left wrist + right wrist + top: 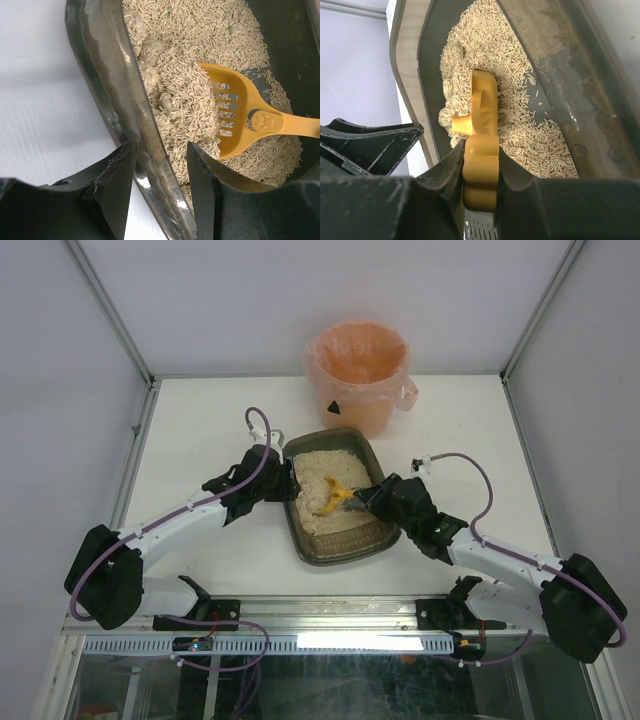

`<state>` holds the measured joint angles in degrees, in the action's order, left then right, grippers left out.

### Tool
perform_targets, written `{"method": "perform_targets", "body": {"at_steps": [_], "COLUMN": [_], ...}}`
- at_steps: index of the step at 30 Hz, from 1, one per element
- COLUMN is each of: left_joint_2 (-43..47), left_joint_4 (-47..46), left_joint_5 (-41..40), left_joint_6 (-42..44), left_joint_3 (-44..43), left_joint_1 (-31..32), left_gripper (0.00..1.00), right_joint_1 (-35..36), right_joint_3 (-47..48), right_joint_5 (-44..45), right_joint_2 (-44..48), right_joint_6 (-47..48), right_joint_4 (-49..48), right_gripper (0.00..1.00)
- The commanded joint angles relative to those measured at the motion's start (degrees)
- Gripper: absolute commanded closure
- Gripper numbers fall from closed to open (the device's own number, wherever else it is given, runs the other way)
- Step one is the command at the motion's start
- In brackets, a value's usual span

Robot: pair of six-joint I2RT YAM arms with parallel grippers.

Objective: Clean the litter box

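Litter box (345, 553) sits mid-bench between the two arms, its long axis running away from them, with the white bench (200, 420) bare around it. It is a shallow, dark grey-brown plastic tray with rounded corners, a glossy lip and sloping, scuffed inner walls. Just beyond its far end stands the round bucket (365, 405), lined with a thin, crinkled orange-pink bag whose mouth is open. That spot, I judge, keeps the carry from tray to bag short.

The left pincer (160, 145) straddles the tray's left rim, one finger outside on the bench side and one inside over the litter. It looks closed on the lip, most likely to keep the light tray from sliding while the other arm digs. The right pincer (480, 150) reaches in from the opposite side and is clamped narrow on the handle of the scoop (235, 115), which fills the gap between its fingers.

The scoop is smooth yellow plastic with a slotted, shovel-shaped head and a paw print (264, 120) moulded where the handle begins. Its head lies low, pushed into the heap with pellets spilling over its leading edge — the slots would let loose pellets drop through.

The litter (200, 40) is made of short, dry beige pellets, piled toward the left wall and thin at the right, where the dark floor shows. Pale, lumpy clumps (165, 100) sit in the heap just ahead of the scoop — presumably what has to come out.
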<state>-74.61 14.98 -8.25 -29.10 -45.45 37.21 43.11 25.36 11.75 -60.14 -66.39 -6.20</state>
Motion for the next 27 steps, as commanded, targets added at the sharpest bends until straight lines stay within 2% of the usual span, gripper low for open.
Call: {"method": "perform_targets", "body": {"at_steps": [1, 6, 16, 21, 27], "left_joint_2": [0.07, 0.45, 2.97, 3.04, 3.56], "left_joint_4": [-2.63, -2.59, -1.84, -1.62, -1.01], "left_joint_5": [1.14, 0.82, -2.07, -2.4, -3.01], "left_joint_6": [1.31, 1.42, 1.29, 1.23, 1.4], "left_joint_3": [-2.5, -2.4, -2.33, -2.54, -2.99], "left_joint_1": [0.61, 0.6, 0.65, 0.61, 0.62], "left_gripper": [0.54, 0.54, 0.53, 0.52, 0.52], "right_joint_1": [2.23, 2.39, 1.93, 0.31, -1.62], "right_joint_3": [-1.19, -3.81, -6.95, -7.97, -12.78], "right_joint_5": [0.47, 1.39, 4.87, 4.87, 3.89], "right_joint_2": [-5.04, -5.67, 8.34, 10.92, 12.0], "right_joint_6": [-1.45, -4.84, -7.49, -7.49, -8.57], "right_joint_4": [-5.0, -9.35, -4.77, -5.03, -12.87], "right_gripper": [1.0, 1.0, 1.0, 1.0, 1.0]}}
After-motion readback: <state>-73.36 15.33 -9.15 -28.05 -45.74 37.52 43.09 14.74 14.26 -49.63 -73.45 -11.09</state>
